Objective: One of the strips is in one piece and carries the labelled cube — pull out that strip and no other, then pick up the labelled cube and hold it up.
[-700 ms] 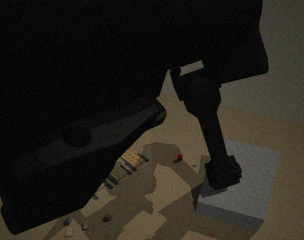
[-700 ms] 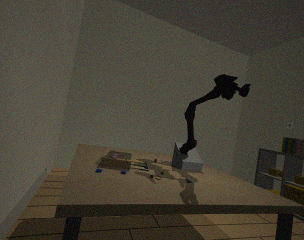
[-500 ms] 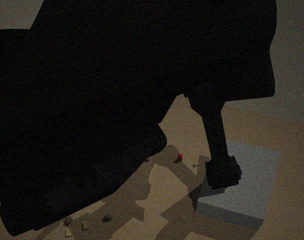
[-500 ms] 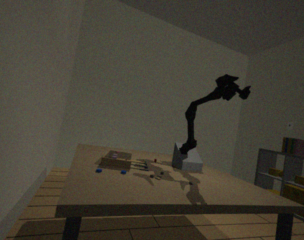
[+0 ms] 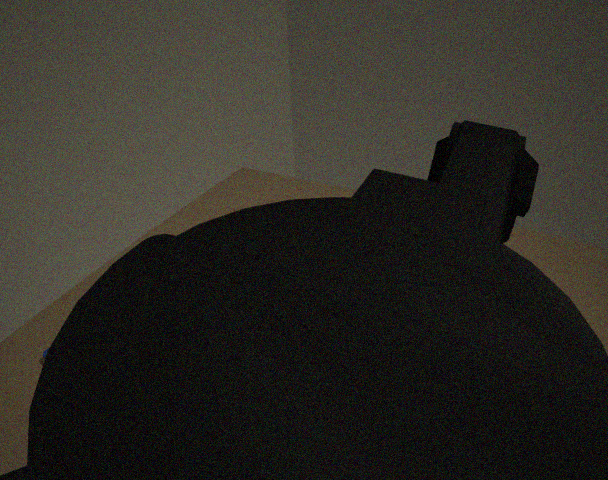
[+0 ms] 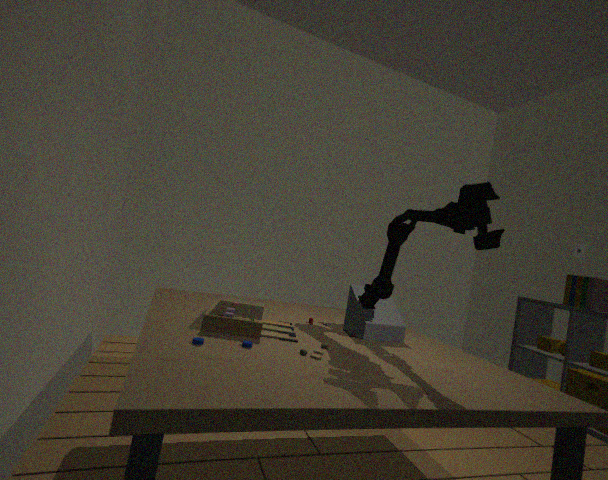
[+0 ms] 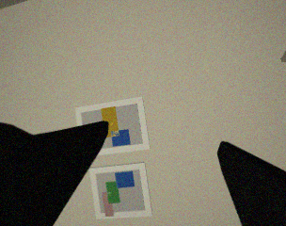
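Several thin strips [image 6: 279, 332] stick out of the right side of a low wooden box [image 6: 231, 326] on the table [image 6: 232, 382] in the exterior view. At this size I cannot tell which strip is in one piece. Small pinkish things [image 6: 229, 312] show at the box's top; I cannot make out the labelled cube. My gripper [image 6: 493, 216] [image 7: 162, 137] is open and empty, high above the table's right part and far from the strips. In the wrist view its fingers stand wide apart in front of a wall. In the top view the dark arm hides the strips and box.
Two blue pieces [image 6: 197, 341] [image 6: 247, 344] lie before the box. A red piece [image 6: 310, 320], a dark round piece [image 6: 303, 352] and small pale pieces [image 6: 316, 355] lie to its right. A pale block [image 6: 384, 331] stands by the arm's base. Framed pictures [image 7: 145, 127] hang on the wall.
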Robot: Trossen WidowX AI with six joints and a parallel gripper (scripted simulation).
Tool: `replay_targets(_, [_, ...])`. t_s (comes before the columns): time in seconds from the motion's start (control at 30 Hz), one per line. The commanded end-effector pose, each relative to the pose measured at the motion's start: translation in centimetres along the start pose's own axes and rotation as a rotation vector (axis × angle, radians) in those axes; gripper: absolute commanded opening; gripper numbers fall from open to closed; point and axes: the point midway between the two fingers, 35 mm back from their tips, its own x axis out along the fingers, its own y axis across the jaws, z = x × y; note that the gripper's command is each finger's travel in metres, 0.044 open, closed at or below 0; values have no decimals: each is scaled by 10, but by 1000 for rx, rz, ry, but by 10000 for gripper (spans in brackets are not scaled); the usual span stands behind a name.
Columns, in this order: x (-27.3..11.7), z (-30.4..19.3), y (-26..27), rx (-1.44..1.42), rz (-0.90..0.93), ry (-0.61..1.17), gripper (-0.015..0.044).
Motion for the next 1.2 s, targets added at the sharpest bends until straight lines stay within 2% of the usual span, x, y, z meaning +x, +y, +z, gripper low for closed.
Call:
replay_targets(0.0, [15,29,-29,-209,-34,-47,400])
replay_targets(0.27, [34,130,-84,-651,-183,-170,400])
replay_targets(0.6, [10,266,-113,-944,-413,-321,400])
replay_targets(0.87, [-55,387,-116,-1168,-644,-431,400])
replay_targets(1.17, [-173,487,-108,-1293,-901,-527,400])
